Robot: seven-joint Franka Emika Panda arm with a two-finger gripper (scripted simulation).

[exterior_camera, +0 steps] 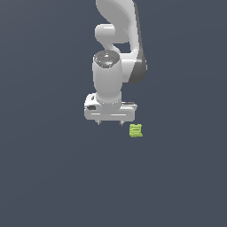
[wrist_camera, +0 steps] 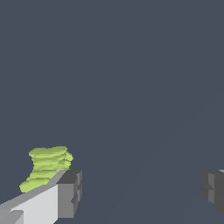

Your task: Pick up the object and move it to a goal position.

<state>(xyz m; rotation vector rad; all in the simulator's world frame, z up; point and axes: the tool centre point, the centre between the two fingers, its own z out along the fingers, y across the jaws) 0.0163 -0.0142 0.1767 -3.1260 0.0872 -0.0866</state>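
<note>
The object [exterior_camera: 136, 130] is a small lime-green blocky item with darker ridges, lying on the dark surface. My gripper [exterior_camera: 110, 123] hangs from the white arm, just to the exterior view's left of the object and a little above it. The jaws are wide open and empty. In the wrist view the object [wrist_camera: 47, 166] lies outside the jaws, just beyond one finger [wrist_camera: 69, 194] that partly covers it; the other finger [wrist_camera: 214, 188] shows at the frame's edge. The gripper's midpoint [wrist_camera: 141, 192] is over bare surface.
A plain dark grey-blue surface [exterior_camera: 53, 177] fills both views. The white arm [exterior_camera: 117, 40] rises behind the gripper. No goal marker shows.
</note>
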